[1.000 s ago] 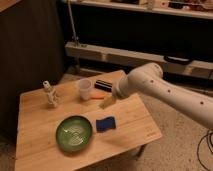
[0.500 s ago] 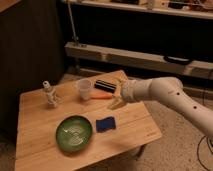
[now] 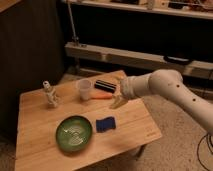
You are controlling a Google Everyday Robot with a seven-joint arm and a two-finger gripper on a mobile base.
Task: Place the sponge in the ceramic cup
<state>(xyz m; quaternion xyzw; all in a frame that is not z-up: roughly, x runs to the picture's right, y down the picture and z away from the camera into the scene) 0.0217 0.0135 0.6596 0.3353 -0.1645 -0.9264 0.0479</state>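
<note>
My end effector [image 3: 119,103] hovered over the desk [image 3: 35,112], behind the green plate [image 3: 74,133] and to its right, with the fingers spread and nothing between them. The sponge [image 3: 105,124] lay flat just right of the plate. The ceramic cup [image 3: 84,89] stood upright behind the plate.
</note>
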